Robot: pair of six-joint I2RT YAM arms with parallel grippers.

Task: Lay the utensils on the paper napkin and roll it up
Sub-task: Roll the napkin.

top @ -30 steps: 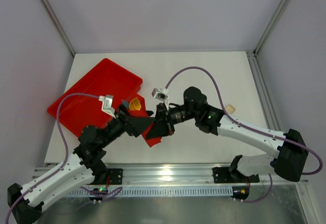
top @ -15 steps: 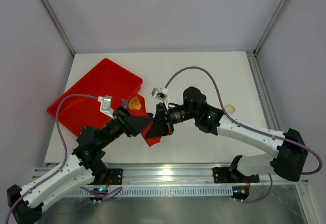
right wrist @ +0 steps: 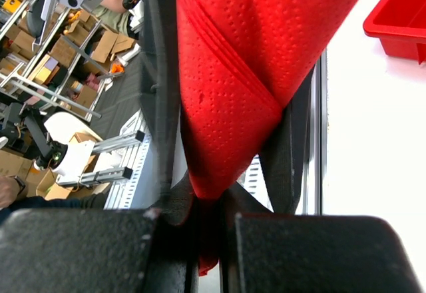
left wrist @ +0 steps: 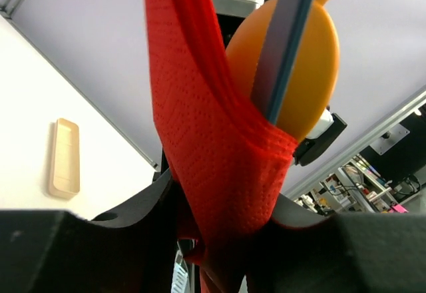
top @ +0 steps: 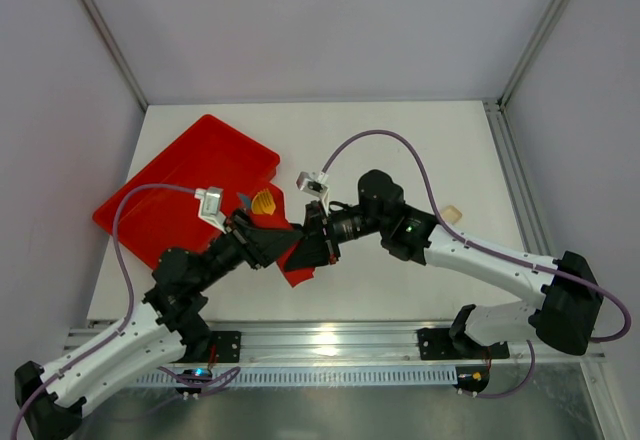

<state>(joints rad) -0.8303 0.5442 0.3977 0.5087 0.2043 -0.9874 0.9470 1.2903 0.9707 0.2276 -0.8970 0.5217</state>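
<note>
The red paper napkin (top: 298, 260) is rolled into a cone and held off the table between both grippers. My left gripper (top: 276, 244) is closing on its lower part, which shows in the left wrist view (left wrist: 213, 153). My right gripper (top: 318, 244) is shut on its narrow end, seen in the right wrist view (right wrist: 233, 93). An orange utensil (left wrist: 306, 60) and a flat grey-blue utensil (left wrist: 286, 40) stick out of the napkin's open top; the orange one also shows from above (top: 264, 203). A small pale tan piece (top: 452, 213) lies alone on the table at the right.
The large red plastic tray (top: 190, 185) sits at the table's left, just behind the left gripper; its corner shows in the right wrist view (right wrist: 399, 20). The metal rail (top: 330, 345) runs along the near edge. The tan piece also shows in the left wrist view (left wrist: 65, 158).
</note>
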